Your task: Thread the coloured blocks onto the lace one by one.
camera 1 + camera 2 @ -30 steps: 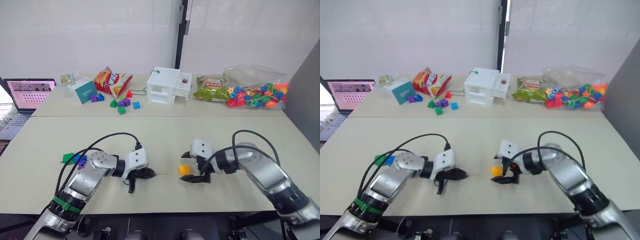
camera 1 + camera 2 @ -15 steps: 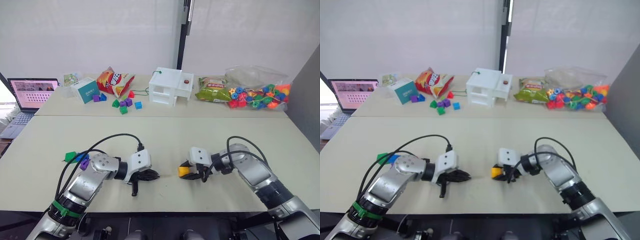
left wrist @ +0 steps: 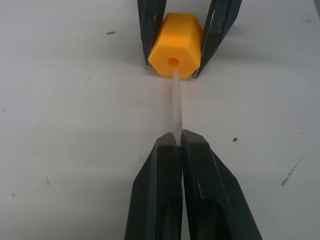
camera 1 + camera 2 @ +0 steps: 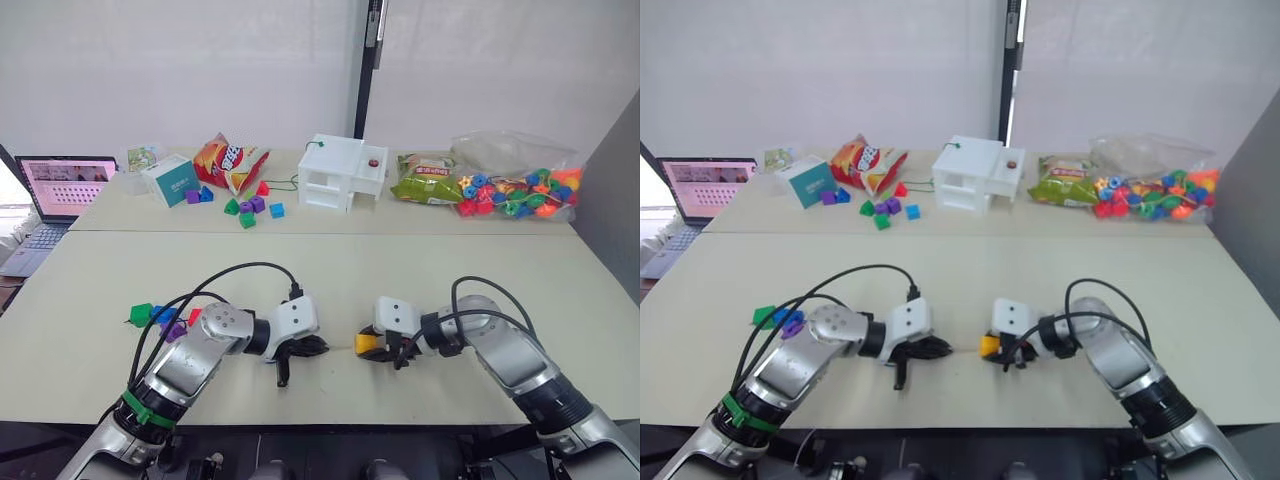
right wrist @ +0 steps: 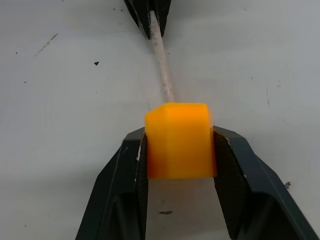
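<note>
A yellow block (image 5: 179, 141) sits low over the near table with my right gripper (image 4: 374, 345) shut on it, one black finger (image 5: 131, 165) on each side. My left gripper (image 3: 180, 142) is shut on the lace's stiff pale tip (image 3: 175, 102), which points straight at the hole in the yellow block (image 3: 173, 61) and touches its mouth. In the left eye view my left gripper (image 4: 316, 347) is just left of the block. Green (image 4: 140, 313), blue (image 4: 162, 316), purple (image 4: 176, 330) and red (image 4: 194, 316) blocks lie beside my left arm.
Off the far table's left edge stands a laptop; on the table stand a teal box (image 4: 172, 180), a snack bag (image 4: 228, 162), small loose pieces (image 4: 250, 208), a white drawer unit (image 4: 340, 172), a green packet (image 4: 425, 180) and a clear bag of beads (image 4: 515, 190).
My right gripper has shut on the yellow block. My left gripper has moved right, bringing the lace tip up to the block's hole.
</note>
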Available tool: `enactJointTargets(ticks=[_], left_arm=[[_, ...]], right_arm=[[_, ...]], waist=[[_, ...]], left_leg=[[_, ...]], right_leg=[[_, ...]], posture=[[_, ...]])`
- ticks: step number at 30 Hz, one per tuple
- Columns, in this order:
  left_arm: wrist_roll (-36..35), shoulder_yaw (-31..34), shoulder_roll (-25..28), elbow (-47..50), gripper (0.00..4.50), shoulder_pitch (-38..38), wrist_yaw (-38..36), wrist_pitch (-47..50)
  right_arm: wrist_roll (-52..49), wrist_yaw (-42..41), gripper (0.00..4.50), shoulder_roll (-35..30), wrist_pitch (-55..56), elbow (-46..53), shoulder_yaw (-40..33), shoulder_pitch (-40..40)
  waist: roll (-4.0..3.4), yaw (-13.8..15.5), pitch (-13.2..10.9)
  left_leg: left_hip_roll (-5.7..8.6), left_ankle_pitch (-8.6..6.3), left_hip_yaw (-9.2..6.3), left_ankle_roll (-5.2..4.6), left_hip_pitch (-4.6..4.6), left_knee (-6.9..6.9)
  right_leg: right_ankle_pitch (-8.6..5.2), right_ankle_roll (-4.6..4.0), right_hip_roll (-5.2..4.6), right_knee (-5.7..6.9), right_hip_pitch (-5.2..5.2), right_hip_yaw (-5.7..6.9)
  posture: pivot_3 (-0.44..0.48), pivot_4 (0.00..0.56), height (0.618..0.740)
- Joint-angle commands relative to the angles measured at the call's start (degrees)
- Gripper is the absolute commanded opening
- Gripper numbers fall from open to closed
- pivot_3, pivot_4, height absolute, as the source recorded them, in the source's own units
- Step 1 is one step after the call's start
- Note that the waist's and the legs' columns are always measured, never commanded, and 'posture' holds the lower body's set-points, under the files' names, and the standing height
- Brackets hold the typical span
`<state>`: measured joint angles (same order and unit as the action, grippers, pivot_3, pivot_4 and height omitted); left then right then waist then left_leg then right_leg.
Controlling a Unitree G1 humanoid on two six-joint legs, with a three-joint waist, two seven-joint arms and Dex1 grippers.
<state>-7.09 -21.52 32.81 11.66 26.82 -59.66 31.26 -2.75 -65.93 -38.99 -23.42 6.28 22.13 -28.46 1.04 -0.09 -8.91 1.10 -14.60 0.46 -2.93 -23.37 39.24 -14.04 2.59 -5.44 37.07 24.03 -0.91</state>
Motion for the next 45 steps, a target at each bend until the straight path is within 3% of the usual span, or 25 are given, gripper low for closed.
enactJointTargets(ticks=[1,8,24,33,39,45], left_arm=[[0.0,-0.3,-0.6,1.6,0.00,1.7,0.3,0.0],[-0.2,-1.2,-1.0,1.7,0.00,2.8,-0.1,0.1],[0.7,-4.4,-7.6,-0.5,0.00,7.1,0.9,-0.2],[-0.4,-3.5,-5.2,2.7,0.00,9.5,-2.8,5.0],[1.7,-4.4,0.0,3.8,0.00,9.3,-4.5,6.6],[-1.2,-2.9,-1.7,6.3,0.00,9.8,-2.9,12.0]], right_arm=[[0.8,-0.2,1.29,0.3,-1.3,1.6,1.6,0.5],[1.4,-0.1,1.29,0.5,-2.6,2.4,1.9,0.3],[2.4,-1.0,1.29,0.4,-5.6,5.3,3.1,0.7],[2.7,-1.6,1.29,-0.5,-7.3,6.8,3.7,1.5],[2.8,-0.8,1.29,-0.5,-8.1,7.3,3.9,2.0],[2.7,-0.5,1.29,-0.6,-8.3,7.5,4.1,2.4]], waist=[[0.00,0.0,0.0],[0.00,0.0,0.0],[0.00,0.9,0.0],[0.00,0.8,0.0],[0.00,0.6,0.0],[0.00,0.7,0.0]], left_leg=[[0.00,0.00,0.00,0.00,0.00,0.00],[0.00,0.00,0.00,0.00,0.00,0.00],[0.05,-0.01,-0.03,-0.02,0.01,0.18],[0.01,-0.09,-0.13,-0.14,-0.01,0.47],[-0.04,-0.09,-0.12,-0.15,0.00,0.47],[-0.04,-0.10,-0.13,-0.16,0.02,0.48]], right_leg=[[0.00,0.00,0.00,0.00,0.00,0.00],[0.00,0.00,0.00,0.00,-0.01,0.00],[0.00,0.01,-0.02,-0.02,-0.16,0.06],[0.00,0.02,0.02,-0.02,-0.32,0.17],[-0.01,0.02,0.08,-0.03,-0.31,0.15],[-0.01,0.02,0.08,-0.05,-0.36,0.16]], posture=[[0.000,0.150,0.740],[0.000,0.150,0.740],[0.000,0.150,0.740],[0.000,0.150,0.740],[0.000,0.150,0.740],[0.000,0.150,0.740]])
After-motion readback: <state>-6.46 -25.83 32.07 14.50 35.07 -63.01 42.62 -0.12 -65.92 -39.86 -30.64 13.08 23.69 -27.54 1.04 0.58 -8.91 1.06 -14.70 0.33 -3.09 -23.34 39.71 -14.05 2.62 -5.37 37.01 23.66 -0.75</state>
